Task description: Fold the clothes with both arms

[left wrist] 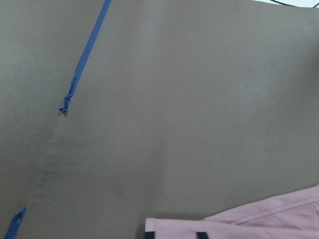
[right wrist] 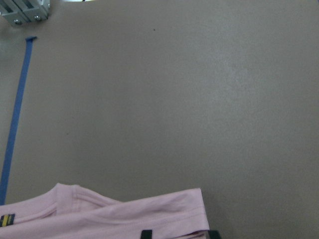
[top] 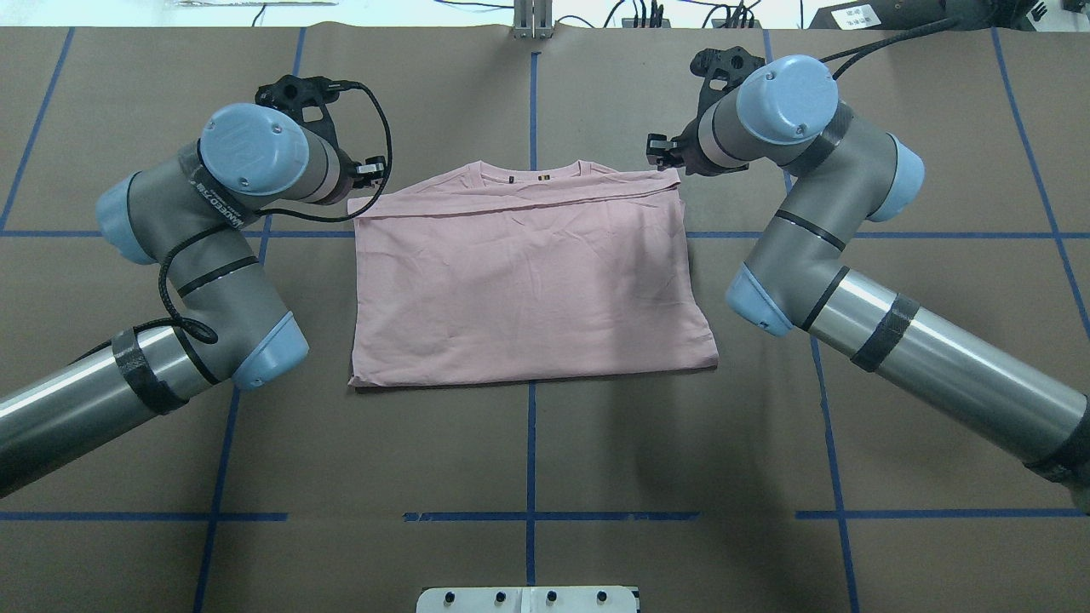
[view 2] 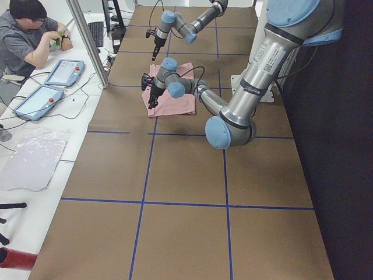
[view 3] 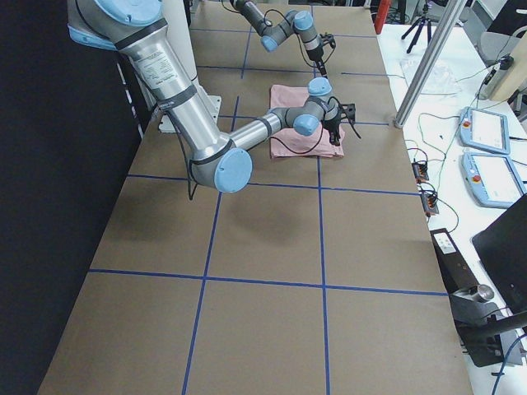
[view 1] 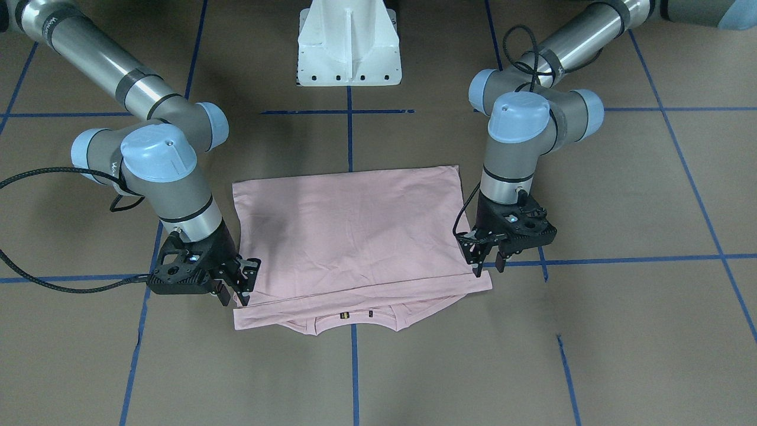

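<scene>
Left end effector [view 1: 488,267]: fingers spread and pointing down at the shirt's far left corner. Tips are at the cloth edge and look to be gripping nothing.
Shirt [top: 528,281]: mid-table [top: 528,443], between the arms. Folded in half, plain pink side up, with the upper layer's edge just short of the collar [top: 530,174].
Right end effector [view 1: 235,299]: also spread, tips down at the far right corner, just beside the cloth.
Step, as judged: letting go after the half fold and clearing off.
Doing it well: raise both end effectors straight up and together, fingers kept wide, so no tip snags the top layer. Any sideways pull risks peeling the fold back.
Check before moving on: the top edge runs slightly askew to the layer beneath, and the left corner juts out a little past it. It may want squaring before a further fold.
Hidden, left wrist view: only the fingertips [left wrist: 148,235] show at the bottom edge. Cannot tell whether one sits under the cloth.
Hidden, shirt: print, lettering and sleeve tag are not visible, and the sleeves are out of sight. Only a small neck label [view 1: 343,315] shows.
Hidden, right wrist view: fingertips [right wrist: 146,234] likewise cut off.
Overhead: both end effectors are largely masked by their own wrists.
Side views: too small to judge the fingers.
</scene>
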Motion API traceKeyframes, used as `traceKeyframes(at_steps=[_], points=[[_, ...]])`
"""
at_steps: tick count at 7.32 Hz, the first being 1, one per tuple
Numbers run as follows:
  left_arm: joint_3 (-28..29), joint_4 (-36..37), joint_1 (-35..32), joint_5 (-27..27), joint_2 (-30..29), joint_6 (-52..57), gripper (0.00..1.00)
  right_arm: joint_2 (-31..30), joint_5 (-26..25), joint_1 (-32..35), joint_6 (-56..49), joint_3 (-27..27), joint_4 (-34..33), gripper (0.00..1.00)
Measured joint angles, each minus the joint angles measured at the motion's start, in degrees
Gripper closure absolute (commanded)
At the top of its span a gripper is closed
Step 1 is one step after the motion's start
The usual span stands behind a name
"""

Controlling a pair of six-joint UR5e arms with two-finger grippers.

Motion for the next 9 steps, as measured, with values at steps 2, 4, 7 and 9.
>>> traceKeyframes(at_steps=[2,4,7,9], points=[[-3.66,0.2,-0.18,-4.22,0.35,-0.26,0.0,-2.62,5.29,-0.08,2.02,4.17,-0.58,0.0],[-6.89,0.6,-0.21,-6.34,0.7,-2.12,0.0,-9.59,7.0,-2.49,6.92,12.35,-2.79,0.0],[-8.18,0.75,0.15,-6.61,0.73,-4.23,0.0,-16.35,6.97,-7.24,10.17,18.75,-4.33,0.0],[-8.3,0.75,0.27,-6.61,0.74,-4.58,0.0,-16.96,6.89,-9.26,11.05,19.43,-4.41,0.0]])
